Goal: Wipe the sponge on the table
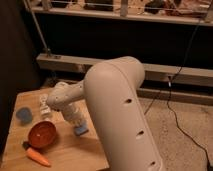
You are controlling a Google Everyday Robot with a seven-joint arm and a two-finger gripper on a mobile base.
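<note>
Where the jaws stand low over the table (75, 152), they pinch the sponge (80, 130) between them.

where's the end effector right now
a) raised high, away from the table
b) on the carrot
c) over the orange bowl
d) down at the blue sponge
d: the end effector is low over the table, right at the light-blue sponge. It is to the right of the orange bowl and well away from the carrot.
</note>
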